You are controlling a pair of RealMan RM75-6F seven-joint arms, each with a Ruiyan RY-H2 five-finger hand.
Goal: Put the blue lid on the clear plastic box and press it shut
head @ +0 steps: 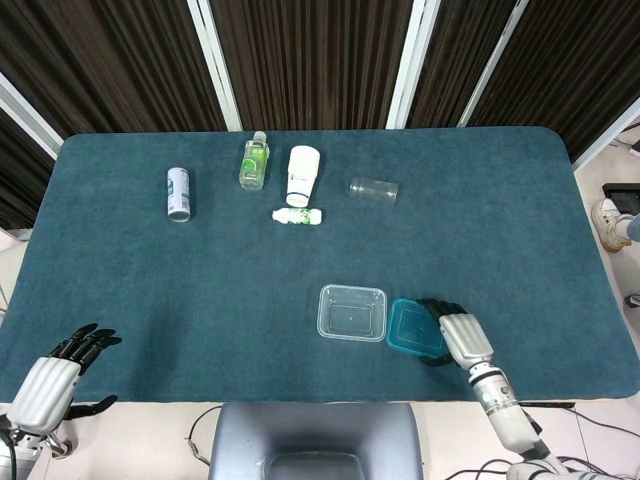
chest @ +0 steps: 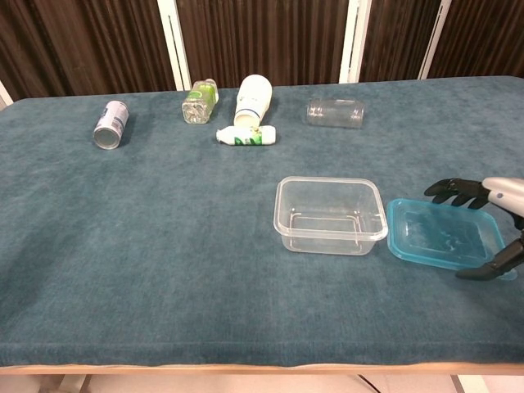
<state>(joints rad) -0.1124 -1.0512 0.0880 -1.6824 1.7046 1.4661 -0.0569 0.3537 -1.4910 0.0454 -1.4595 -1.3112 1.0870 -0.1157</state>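
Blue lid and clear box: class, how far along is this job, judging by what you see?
Done: nothing is fitted; the clear plastic box stands open. In hand: the right hand grips the blue lid, tilted beside the box. Left: place it on top and press it shut. The left hand is idle.

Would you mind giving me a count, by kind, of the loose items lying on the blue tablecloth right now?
Bottles: 2, the green-label bottle and the small white bottle
Cans: 1, the can
Cups: 1, the white cup
Clear jars: 1, the clear jar
Boxes: 1, the clear plastic box
Lids: 1, the blue lid
Total: 7
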